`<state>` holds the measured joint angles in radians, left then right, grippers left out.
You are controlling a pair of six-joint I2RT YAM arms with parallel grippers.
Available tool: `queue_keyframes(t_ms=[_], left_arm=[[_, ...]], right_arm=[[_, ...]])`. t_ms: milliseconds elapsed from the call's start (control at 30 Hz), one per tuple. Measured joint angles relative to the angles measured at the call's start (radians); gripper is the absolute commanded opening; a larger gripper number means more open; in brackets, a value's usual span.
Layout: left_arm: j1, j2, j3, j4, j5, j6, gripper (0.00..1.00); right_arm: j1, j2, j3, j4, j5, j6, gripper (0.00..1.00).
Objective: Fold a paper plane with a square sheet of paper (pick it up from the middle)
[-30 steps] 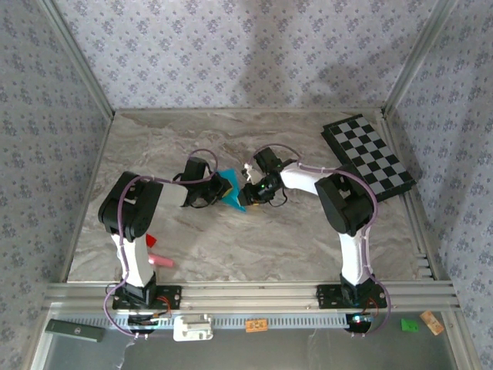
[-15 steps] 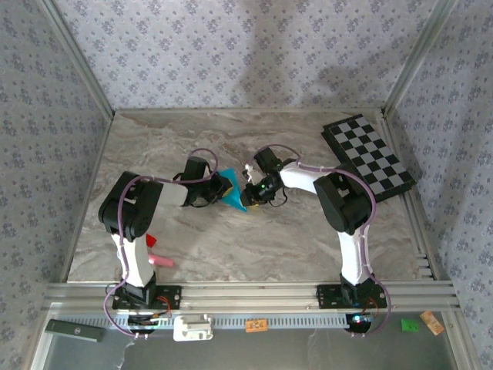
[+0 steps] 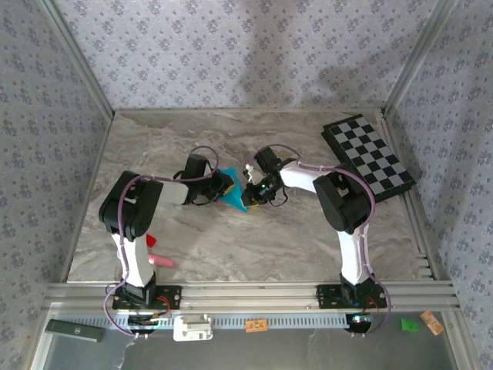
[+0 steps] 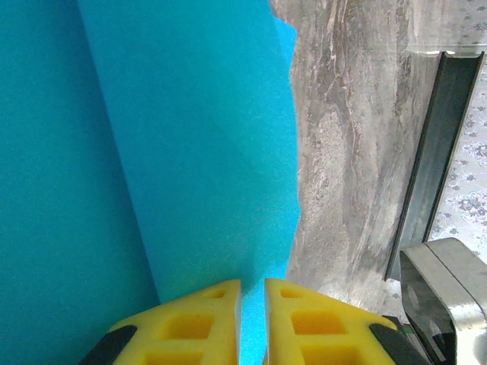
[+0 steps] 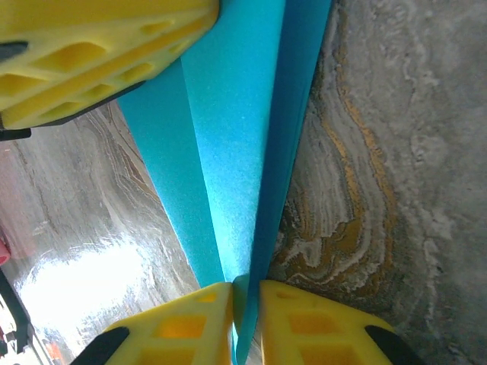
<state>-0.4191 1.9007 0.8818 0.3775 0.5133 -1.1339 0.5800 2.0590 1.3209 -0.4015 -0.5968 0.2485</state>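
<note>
First, small red-and-pink objects (image 3: 156, 253) lie on the grey marbled table (image 3: 231, 247), beside the left arm. At mid-table, the thin cyan-blue sheet of paper (image 3: 233, 196), folded along a crease, sits between both claws. The left gripper (image 4: 253, 287) has its yellow pads nearly together, pinching one edge. The right gripper (image 5: 245, 289) is clamped on the folded ridge. Farther right lies a black-and-white checkered board (image 3: 368, 156).
</note>
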Motion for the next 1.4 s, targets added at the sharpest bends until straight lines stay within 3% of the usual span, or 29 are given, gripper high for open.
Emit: queue_keyframes(t_ms=[933,1400], left_arm=[[0.0,0.035,0.039,-0.017,0.026,0.026,0.16],[0.0,0.04,0.047,-0.046,0.025,0.039,0.16]], right_arm=[[-0.005,0.01,0.012,-0.015,-0.003,-0.003,0.16],[-0.006,-0.009,0.003,-0.014,-0.028,0.014,0.25]])
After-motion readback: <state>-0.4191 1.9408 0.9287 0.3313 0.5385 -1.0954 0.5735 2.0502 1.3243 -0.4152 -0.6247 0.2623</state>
